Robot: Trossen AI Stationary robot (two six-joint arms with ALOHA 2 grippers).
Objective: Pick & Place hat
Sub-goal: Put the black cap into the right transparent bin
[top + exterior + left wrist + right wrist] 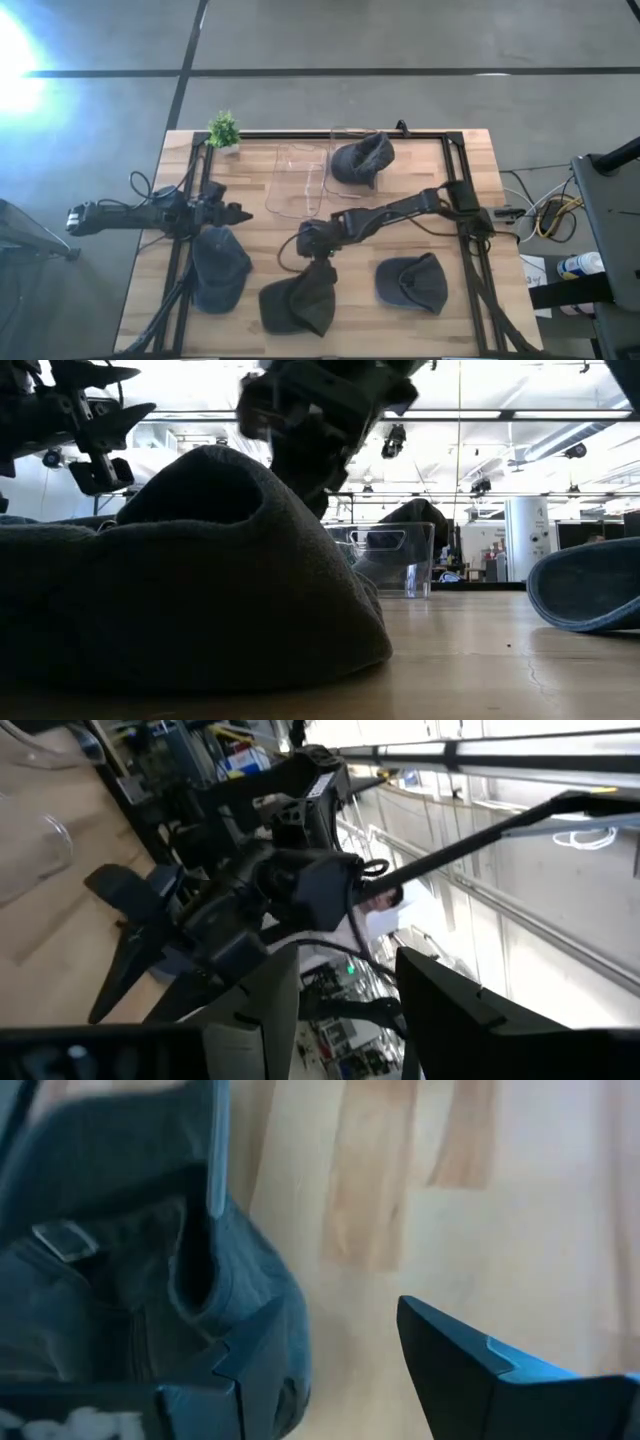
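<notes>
Several dark blue-grey caps lie on the wooden table. The near-centre cap (298, 302) (200, 570) rests on its brim and crown. My right gripper (318, 252) (338, 1310) stands open at this cap's far edge, pointing down. In the right wrist view one finger (262, 1360) is over the cap's cloth (130, 1260) beside its strap buckle (60, 1238), and the other finger (470, 1370) is over bare wood. My left gripper (240, 213) (345, 960) is open, held level above the left cap (218, 268), and touches nothing. My right gripper comes at the near-centre cap from above, open, with one finger (262, 1360) at the cap's edge near the back strap. I cannot tell whether that finger touches the cloth. The cap lies bunched up on the table.
A clear plastic container (300, 182) stands at the far middle, with another cap (362, 158) against its right side. A fourth cap (410, 282) lies near right. A small green plant (224, 130) stands at the far left corner. Bare wood shows between the caps.
</notes>
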